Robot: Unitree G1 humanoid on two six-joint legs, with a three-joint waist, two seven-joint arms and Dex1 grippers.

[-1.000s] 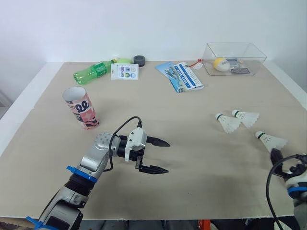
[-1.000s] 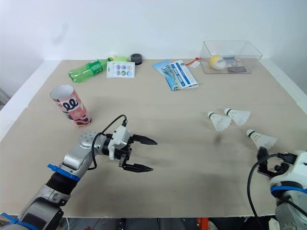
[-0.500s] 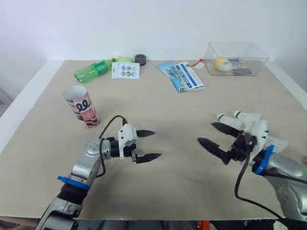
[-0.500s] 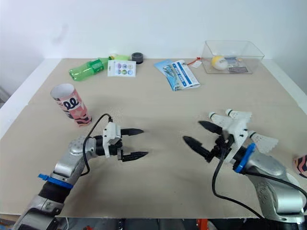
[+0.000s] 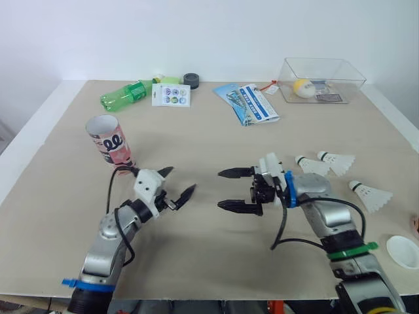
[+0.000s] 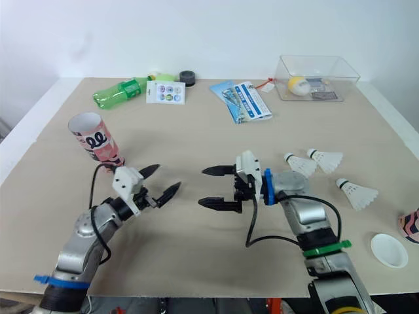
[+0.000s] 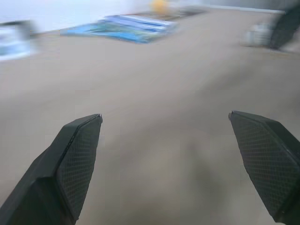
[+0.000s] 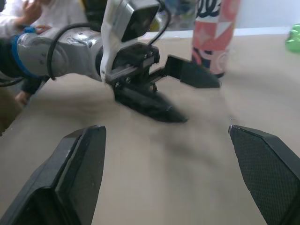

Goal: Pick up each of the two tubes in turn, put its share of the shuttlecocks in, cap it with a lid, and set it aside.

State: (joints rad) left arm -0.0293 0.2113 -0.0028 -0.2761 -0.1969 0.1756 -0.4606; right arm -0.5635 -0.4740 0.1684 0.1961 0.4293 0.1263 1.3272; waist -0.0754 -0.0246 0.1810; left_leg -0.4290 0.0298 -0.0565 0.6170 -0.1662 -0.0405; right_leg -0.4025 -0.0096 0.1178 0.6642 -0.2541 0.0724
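pink and white, with black loops printed on it, the first tube (image 5: 109, 142) stood upright and open-topped on the left side of the beige table (image 5: 216, 140), uncapped and well apart from the right gripper. three white shuttlecocks (image 5: 336, 160) with dark-banded cork ends lay on their sides at the right, two nearly touching and one nearer the edge. a round white lid (image 5: 402, 251) lay flat at the right front corner.

the left gripper (image 5: 182, 178) and right gripper (image 5: 220, 189) faced each other over the middle of the table, each with its fingers spread wide and nothing between them.

the right eye view caught the pink patterned end of a second tube (image 6: 411, 226) at the table's right edge, just beyond the lid. the right wrist view gave the left gripper from the front, with the first tube standing behind it. the left wrist view looked across bare table to a blurred blue leaflet (image 7: 124, 27).

a green bottle (image 5: 126, 97) and a clear box (image 5: 322, 70) sat along the far edge.
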